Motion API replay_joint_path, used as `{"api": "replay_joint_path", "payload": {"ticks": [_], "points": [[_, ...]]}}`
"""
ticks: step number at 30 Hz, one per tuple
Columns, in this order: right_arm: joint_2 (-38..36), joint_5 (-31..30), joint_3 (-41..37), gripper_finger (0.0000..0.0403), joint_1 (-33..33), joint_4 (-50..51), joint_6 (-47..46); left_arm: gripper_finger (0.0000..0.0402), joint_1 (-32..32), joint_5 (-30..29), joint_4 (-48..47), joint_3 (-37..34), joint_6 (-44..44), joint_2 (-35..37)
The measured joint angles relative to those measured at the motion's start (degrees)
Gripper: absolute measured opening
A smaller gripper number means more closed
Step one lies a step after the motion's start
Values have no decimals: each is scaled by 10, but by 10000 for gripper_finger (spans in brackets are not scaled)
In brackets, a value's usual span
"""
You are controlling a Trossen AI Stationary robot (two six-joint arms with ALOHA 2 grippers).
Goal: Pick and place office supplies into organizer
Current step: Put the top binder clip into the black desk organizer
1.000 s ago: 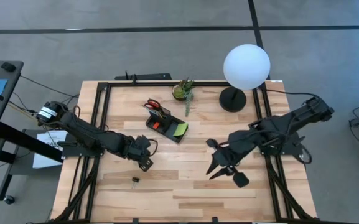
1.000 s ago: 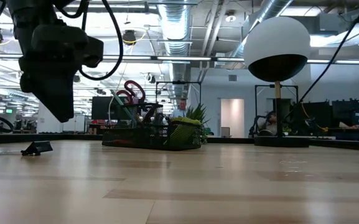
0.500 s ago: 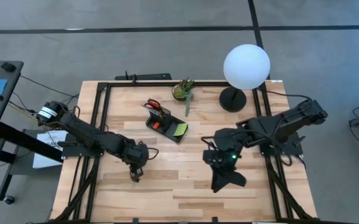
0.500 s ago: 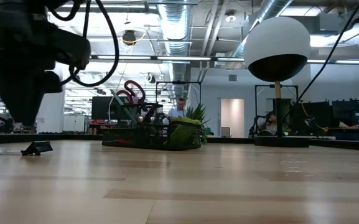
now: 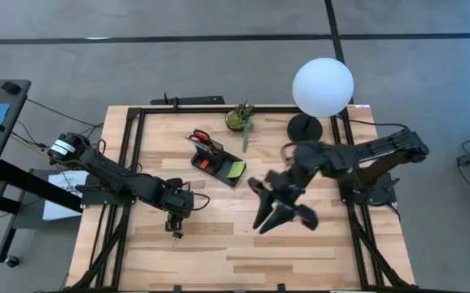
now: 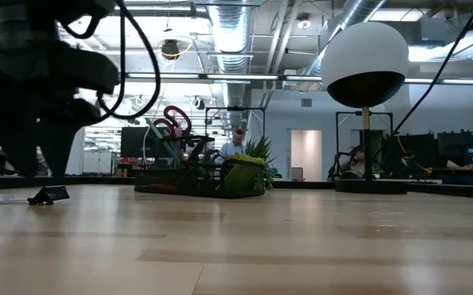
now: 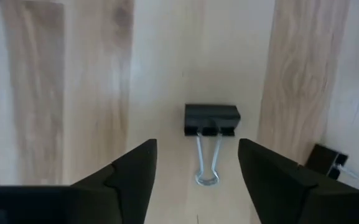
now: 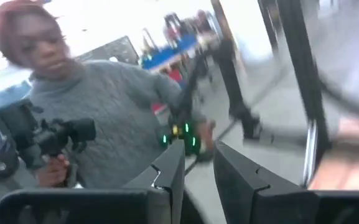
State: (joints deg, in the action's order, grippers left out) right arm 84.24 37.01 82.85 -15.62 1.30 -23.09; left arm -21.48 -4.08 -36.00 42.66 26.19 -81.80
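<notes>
Pale wood planks make up the table (image 5: 218, 260), framed by black rails, with a white globe lamp (image 5: 322, 87) on a round black base and a small plant (image 5: 240, 118) along its far edge. Near the middle of the far half sits the organizer (image 5: 217, 165), with red-handled scissors (image 5: 201, 137) standing in its taller section and a lime-green pad (image 5: 236, 169) at its other end.

Over the near-left part of the table, well short of the organizer, the left gripper (image 5: 174, 229) points down at a black binder clip (image 5: 175, 235). In the left wrist view the two dark fingers (image 7: 132, 174) are spread apart, one on each side of the clip (image 7: 211, 119); its black body lies just ahead of the fingertips and its wire handles run back into the gap between them. Nothing is gripped, and the clip lies flat on the wood. The low view shows the clip (image 6: 47, 195) resting on the table beside this arm.

Raised above the table's middle-right, the right gripper (image 5: 277, 213) carries nothing; its fingers (image 8: 170, 171) stand a little apart, and its wrist camera looks out into the room at a person in a grey sweater (image 8: 98, 118) holding a camera rig.
</notes>
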Motion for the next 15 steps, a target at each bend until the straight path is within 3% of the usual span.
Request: {"api": "replay_joint_path", "payload": {"ticks": [4, 15], "points": [[-30, -12, 0, 76, 0, -18, 58, 217, -9, 6, 6, -11, 5, 0], [-32, -27, 0, 76, 0, -7, 47, 212, -13, -20, 60, -11, -1, -1]]}}
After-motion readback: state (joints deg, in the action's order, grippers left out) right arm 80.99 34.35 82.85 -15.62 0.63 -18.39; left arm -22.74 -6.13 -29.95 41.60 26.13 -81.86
